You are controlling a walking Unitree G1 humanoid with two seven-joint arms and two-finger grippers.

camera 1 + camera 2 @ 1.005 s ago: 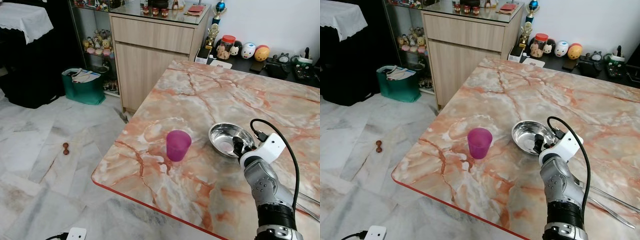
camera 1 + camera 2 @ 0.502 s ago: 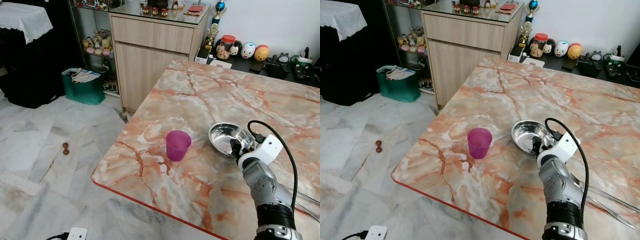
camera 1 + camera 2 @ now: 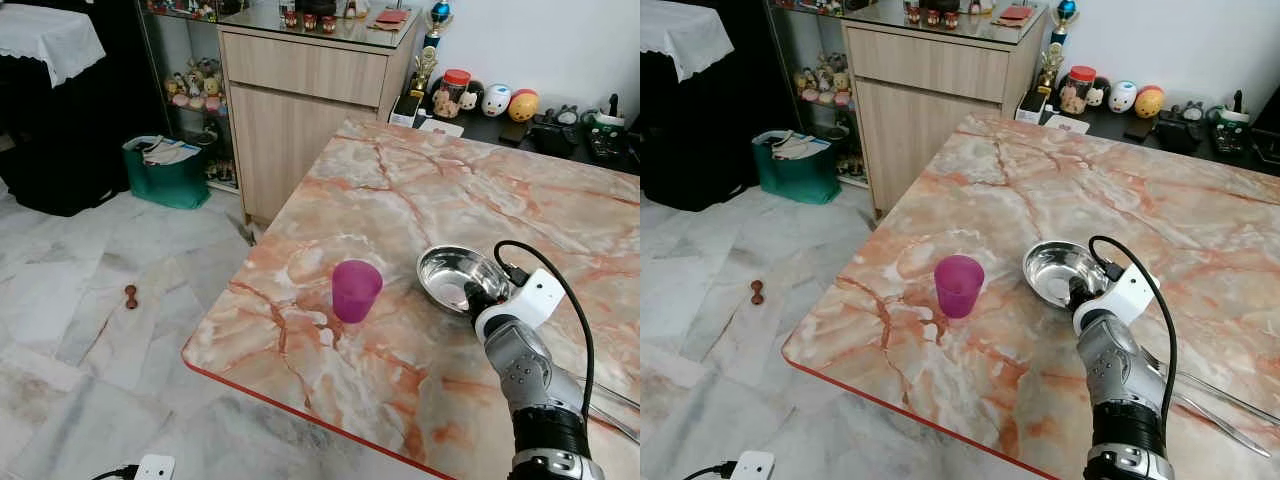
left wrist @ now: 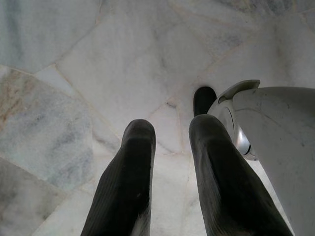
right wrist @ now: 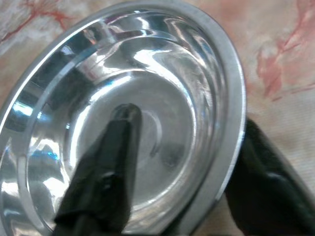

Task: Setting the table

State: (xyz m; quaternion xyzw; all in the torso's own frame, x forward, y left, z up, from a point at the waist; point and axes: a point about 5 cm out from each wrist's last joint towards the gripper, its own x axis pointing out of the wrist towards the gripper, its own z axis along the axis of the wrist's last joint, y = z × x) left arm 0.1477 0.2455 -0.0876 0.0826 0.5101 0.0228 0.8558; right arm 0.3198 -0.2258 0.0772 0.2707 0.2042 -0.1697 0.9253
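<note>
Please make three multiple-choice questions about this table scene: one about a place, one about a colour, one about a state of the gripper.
1. Where is the steel bowl relative to the cup on the marble table?
A. On the cup's left
B. On the cup's right
C. Under the table

2. What colour is the cup?
A. Purple
B. Green
C. White

3. How does the right gripper stand at the bowl?
A. Both fingers inside the bowl
B. Shut, away from the bowl
C. Open, astride the rim

Answers:
1. B: in the eye views the bowl sits on the robot's right of the cup, apart from it.
2. A: the cup is translucent purple.
3. C: the right wrist view shows one finger inside the bowl and the other outside the rim.
</note>
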